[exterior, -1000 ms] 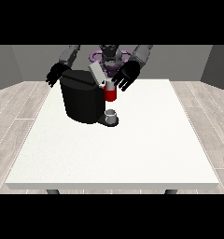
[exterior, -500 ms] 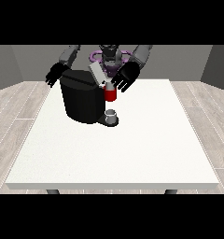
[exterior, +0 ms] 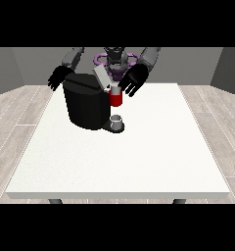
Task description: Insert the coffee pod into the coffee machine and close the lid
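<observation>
- The coffee machine (exterior: 86,105) stood on the white desk (exterior: 139,157), a black block toward the view's left and far side, with its grey lid (exterior: 102,78) tilted up and open.
- The robot hand at the view's right (exterior: 133,80) hung just beside the lid, on its right, with the fingers spread and straight and nothing held.
- That robot hand was the nearer one to the lid; the lid's long axis slanted up and to the left, away from it.
- The robot hand at the view's left (exterior: 58,78) hovered behind the machine's far-left corner, fingers spread, empty.
- A red part (exterior: 115,98), seemingly the pod holder, sat below the lid; whether the coffee pod was inside could not be told.
- A small grey cup (exterior: 116,120) stood on the machine's base beneath it.
</observation>
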